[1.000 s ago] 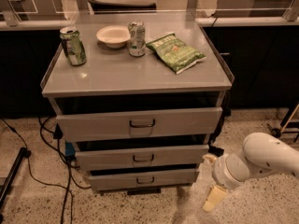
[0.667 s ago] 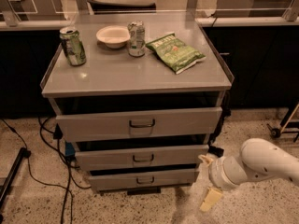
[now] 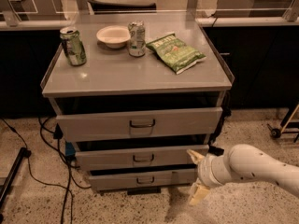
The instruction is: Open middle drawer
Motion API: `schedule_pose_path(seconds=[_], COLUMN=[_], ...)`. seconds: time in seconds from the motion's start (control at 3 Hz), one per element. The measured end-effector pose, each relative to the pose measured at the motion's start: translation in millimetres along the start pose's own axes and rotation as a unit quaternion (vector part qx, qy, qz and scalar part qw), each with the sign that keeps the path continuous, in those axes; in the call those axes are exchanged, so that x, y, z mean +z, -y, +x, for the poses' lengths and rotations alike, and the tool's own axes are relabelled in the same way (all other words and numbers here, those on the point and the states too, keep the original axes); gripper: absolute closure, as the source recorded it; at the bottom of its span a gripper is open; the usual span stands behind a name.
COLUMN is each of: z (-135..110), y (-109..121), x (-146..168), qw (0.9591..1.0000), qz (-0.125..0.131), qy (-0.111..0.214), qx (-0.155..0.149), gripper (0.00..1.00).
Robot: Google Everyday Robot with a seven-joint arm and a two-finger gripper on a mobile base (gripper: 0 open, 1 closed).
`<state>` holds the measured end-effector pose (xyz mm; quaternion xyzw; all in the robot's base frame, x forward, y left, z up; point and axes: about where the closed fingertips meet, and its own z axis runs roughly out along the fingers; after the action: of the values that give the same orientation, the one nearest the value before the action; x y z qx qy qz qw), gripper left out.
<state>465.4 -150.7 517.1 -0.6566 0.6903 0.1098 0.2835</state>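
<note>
light: dim, warm | sheen: cabinet top [image 3: 117,71] | shadow: black beneath it | gripper [image 3: 196,176]: lower right, pale-lit

The grey middle drawer [image 3: 107,159], dark loop handle centred, sits closed, the gripper [image 3: 196,175] at its right end, jaws apart.

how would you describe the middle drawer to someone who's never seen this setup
Find the grey cabinet in the centre, its face stacked with three drawer fronts. The middle drawer is the second down, a small dark loop handle at its centre, the open claw by its right end. It is narrower than the front above and wider than the lowest one.
</note>
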Motion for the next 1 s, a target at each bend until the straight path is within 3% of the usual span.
schedule_pose_path(seconds=[0.33, 1.0], z=[-5, -6], y=[12, 41], x=[18, 55], qw=[0.9997, 0.9989], qz=[0.015, 0.020], qy=[-0.006, -0.029], qx=[-0.020, -0.030], gripper=[0.00, 0.00])
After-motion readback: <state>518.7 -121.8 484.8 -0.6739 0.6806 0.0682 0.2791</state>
